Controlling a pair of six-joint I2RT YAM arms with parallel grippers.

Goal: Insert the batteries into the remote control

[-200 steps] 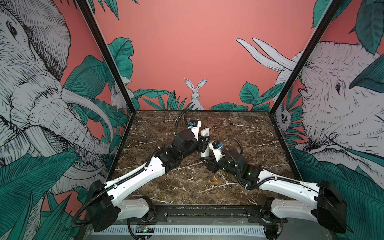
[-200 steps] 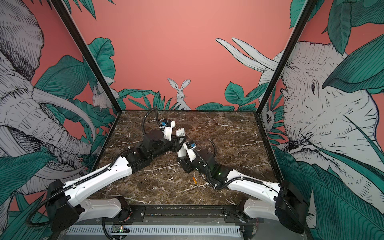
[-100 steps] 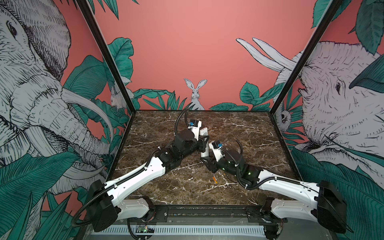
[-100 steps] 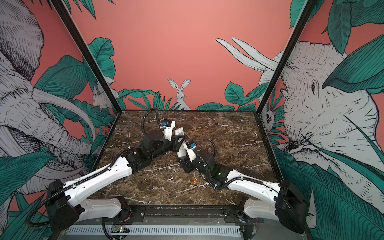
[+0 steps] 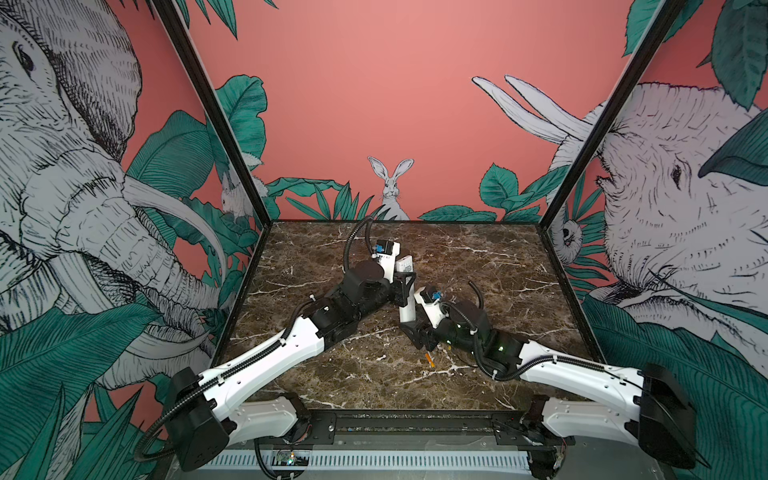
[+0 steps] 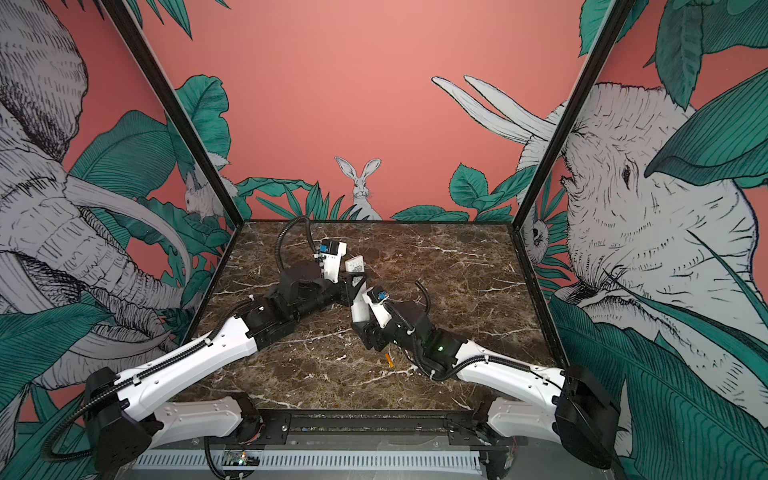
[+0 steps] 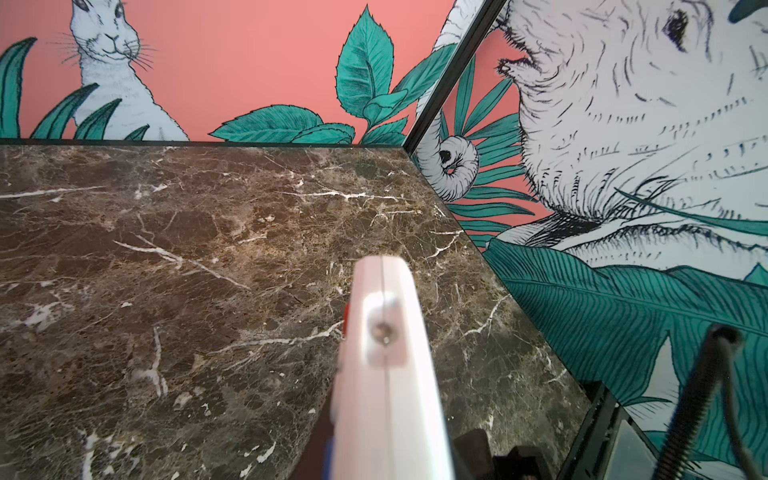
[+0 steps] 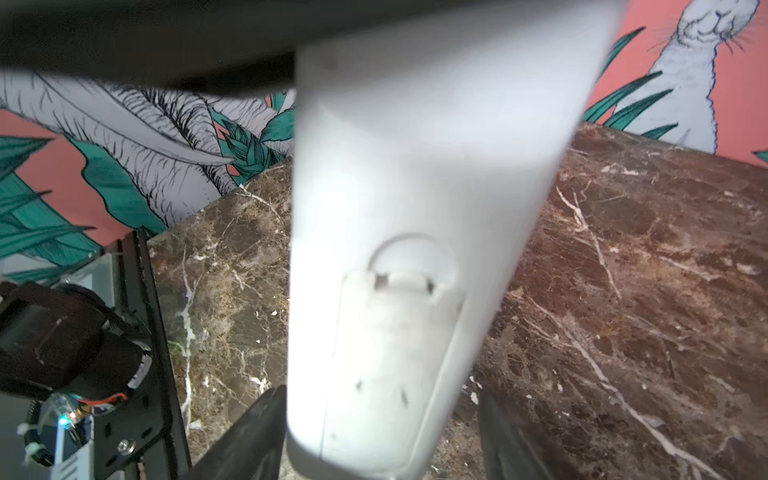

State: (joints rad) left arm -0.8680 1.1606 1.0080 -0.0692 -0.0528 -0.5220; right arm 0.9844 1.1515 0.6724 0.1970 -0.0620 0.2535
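The white remote control (image 5: 405, 299) hangs steeply tilted above the table's middle, and both top views show it (image 6: 357, 301). My left gripper (image 5: 405, 282) is shut on its upper part; the left wrist view looks along the remote's thin edge (image 7: 386, 374). My right gripper (image 5: 415, 332) stands open round the lower end. In the right wrist view the remote's plain back (image 8: 395, 291) with its battery panel faces the camera; one finger (image 8: 245, 440) lies close beside it, the other finger (image 8: 511, 449) stands clear. One orange battery (image 5: 429, 360) lies on the marble just in front of the right gripper.
The dark marble table (image 5: 478, 266) is boxed in by painted walls at the back and both sides. A black rail (image 5: 415, 424) runs along the front edge. Both arms meet near the middle, with cables looping above their wrists.
The right gripper's jaws have spread wider round the remote's lower end. The left gripper has closed tight on the remote. The left arm and the remote have shifted slightly to the left.
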